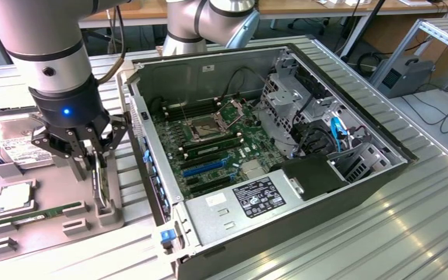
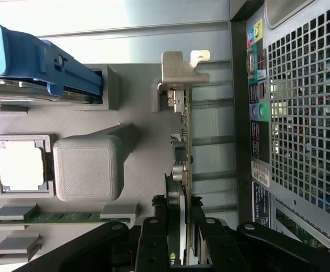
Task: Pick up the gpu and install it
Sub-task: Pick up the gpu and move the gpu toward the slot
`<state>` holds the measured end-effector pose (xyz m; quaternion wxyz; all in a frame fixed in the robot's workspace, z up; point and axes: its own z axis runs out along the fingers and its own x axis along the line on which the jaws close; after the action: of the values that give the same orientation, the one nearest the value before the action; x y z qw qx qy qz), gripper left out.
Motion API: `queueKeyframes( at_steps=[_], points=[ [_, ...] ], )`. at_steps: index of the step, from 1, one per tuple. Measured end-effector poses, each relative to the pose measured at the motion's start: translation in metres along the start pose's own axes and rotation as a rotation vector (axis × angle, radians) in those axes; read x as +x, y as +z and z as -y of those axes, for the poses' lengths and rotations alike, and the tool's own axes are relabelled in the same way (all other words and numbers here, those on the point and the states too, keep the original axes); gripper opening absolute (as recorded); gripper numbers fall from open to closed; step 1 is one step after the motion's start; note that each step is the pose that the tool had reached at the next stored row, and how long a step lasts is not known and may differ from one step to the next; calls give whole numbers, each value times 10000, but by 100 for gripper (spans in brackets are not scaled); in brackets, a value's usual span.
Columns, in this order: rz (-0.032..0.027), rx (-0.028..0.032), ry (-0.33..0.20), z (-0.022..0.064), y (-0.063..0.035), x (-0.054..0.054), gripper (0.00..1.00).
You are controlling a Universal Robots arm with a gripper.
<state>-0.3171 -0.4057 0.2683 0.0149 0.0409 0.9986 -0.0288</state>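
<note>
The gpu [image 1: 100, 185] is a thin dark card standing on its edge in a slot of the grey parts holder [image 1: 49, 236], at the exterior view's left of the open computer case [image 1: 340, 175]. My gripper [image 1: 91, 169] reaches straight down over it, one finger on each side of the card, shut on it. In the wrist view the gpu [image 2: 183, 141] is seen edge-on with its silver end bracket [image 2: 182, 71] at the far end. My gripper [image 2: 179, 232] clamps the card's thicker dark part. The card's lower edge still sits in the holder.
On the holder lie a hard drive [image 1: 14, 146], a processor [image 1: 14, 198] and a green memory stick [image 1: 37, 214]. The case's perforated rear panel [image 2: 307, 113] stands close beside the card. Inside, the motherboard [image 1: 208, 146] has blue and black slots [image 1: 205, 168]. Drive cages and cables [image 1: 325, 134] fill the far side.
</note>
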Motion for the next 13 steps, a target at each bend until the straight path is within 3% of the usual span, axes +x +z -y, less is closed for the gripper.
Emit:
queueKeyframes(
  at_steps=[13],
  points=[
    [0,0,0,2,-28,-1,27]
  ],
)
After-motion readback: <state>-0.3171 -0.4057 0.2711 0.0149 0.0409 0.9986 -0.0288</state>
